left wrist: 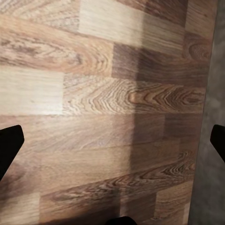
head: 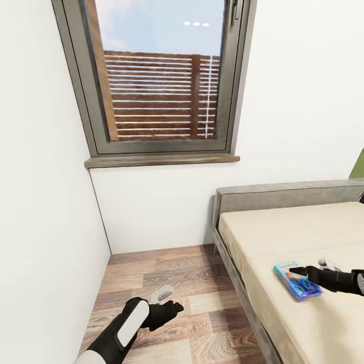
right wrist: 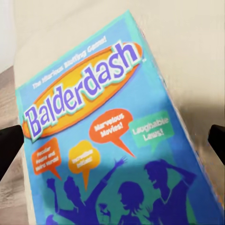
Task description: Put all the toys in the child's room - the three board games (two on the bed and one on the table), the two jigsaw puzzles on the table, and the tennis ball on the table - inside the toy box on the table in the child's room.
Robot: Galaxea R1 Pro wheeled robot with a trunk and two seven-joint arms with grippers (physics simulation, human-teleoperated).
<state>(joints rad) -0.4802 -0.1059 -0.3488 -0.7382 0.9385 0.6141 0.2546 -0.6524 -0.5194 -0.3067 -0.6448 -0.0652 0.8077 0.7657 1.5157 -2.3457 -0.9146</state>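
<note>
Blue-purple board game [head: 297,280] lay flat on the beige mattress of the bed [head: 283,232], near its floor-side edge. Right tool [head: 302,273] hovered over the box, jaws spread wide, holding nothing. Left tool [head: 169,299] hung over the wood floor [head: 167,273], open and empty.

Head high — wrists close, downward
</note>
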